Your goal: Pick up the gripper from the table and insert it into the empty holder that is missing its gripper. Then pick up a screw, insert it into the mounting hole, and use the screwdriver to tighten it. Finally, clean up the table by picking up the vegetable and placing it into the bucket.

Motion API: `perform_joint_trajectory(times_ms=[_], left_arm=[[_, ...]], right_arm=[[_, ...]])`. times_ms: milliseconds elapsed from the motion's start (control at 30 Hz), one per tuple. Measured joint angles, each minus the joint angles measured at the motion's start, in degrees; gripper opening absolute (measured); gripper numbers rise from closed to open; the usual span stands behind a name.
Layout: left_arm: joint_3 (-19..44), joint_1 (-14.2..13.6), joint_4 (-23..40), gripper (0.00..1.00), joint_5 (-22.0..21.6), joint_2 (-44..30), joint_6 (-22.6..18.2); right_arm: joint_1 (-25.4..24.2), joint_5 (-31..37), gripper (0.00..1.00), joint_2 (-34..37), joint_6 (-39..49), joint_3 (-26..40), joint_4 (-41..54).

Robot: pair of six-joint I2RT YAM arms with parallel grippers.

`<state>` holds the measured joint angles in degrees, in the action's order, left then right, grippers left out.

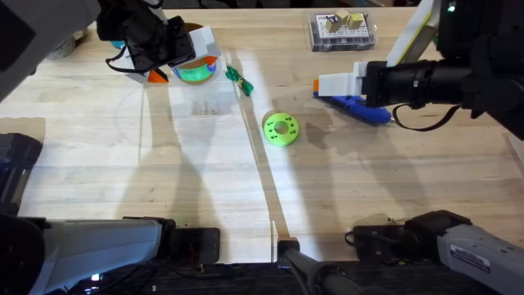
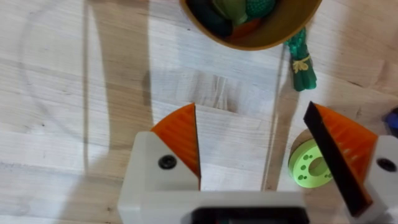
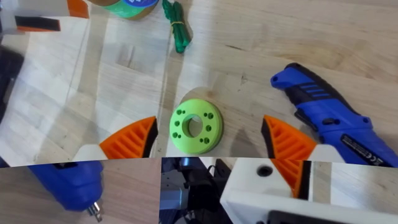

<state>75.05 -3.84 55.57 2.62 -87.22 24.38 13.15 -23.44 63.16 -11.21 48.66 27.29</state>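
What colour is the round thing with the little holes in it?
The disc is bright lime green. The right wrist view shows it best.

1 bucket, several vegetables, 1 screwdriver, 1 green disc, 1 parts box.

Both arms are black w/ grey-silver base links. The left gripper and right gripper match — white bodies, orange ribbed pads, black screws in the housings — thin black cables along the arms.
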Motion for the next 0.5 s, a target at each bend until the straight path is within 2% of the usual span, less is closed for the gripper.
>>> perform_joint_trajectory(times_ms=[133, 300, 400, 500], left_arm=[[0.0, 0.3, 1.1, 0.989, 0.3, -0.3, 1.0], [0.0, -0.3, -0.6, 0.989, 2.3, -0.9, 5.0], [0.0, -3.2, -2.9, 0.989, 1.5, -0.9, 8.8], [0.0, -8.8, -5.4, 0.989, -2.4, -1.0, 13.6]], right_arm=[[0.0, 0.0, 0.987, 0.0, 0.0, 0.0, 0.6], [0.0, 0.0, 0.987, 0.0, 0.0, 0.0, 0.6], [0.0, 0.0, 0.987, 0.0, 0.0, 0.0, 0.6], [0.0, 0.0, 0.987, 0.0, 0.0, 0.0, 0.6]])
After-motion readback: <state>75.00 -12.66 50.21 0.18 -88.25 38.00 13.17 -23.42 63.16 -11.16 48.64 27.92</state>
